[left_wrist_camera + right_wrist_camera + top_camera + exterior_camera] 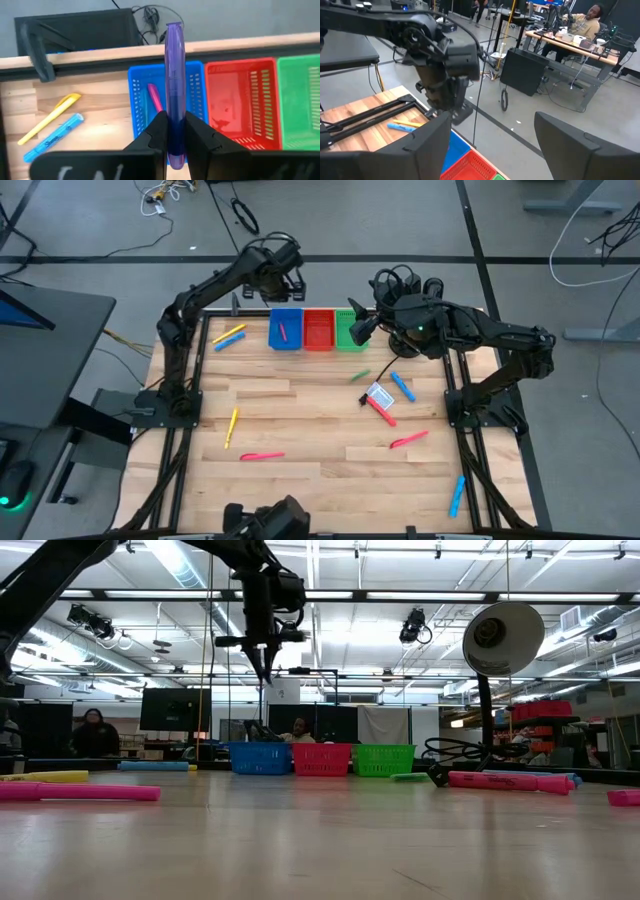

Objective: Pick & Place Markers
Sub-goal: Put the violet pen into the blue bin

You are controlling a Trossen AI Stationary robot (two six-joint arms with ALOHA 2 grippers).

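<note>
Left hand poised to drop a purple marker into the blue bin

The left hand (175, 137) pinches the purple marker (175, 85) above the blue bin (285, 330) at the tabletop's far edge; releasing once centred over it should suit. The right hand (357, 327), fingers spread, hovers over the green bin (348, 338).
</note>
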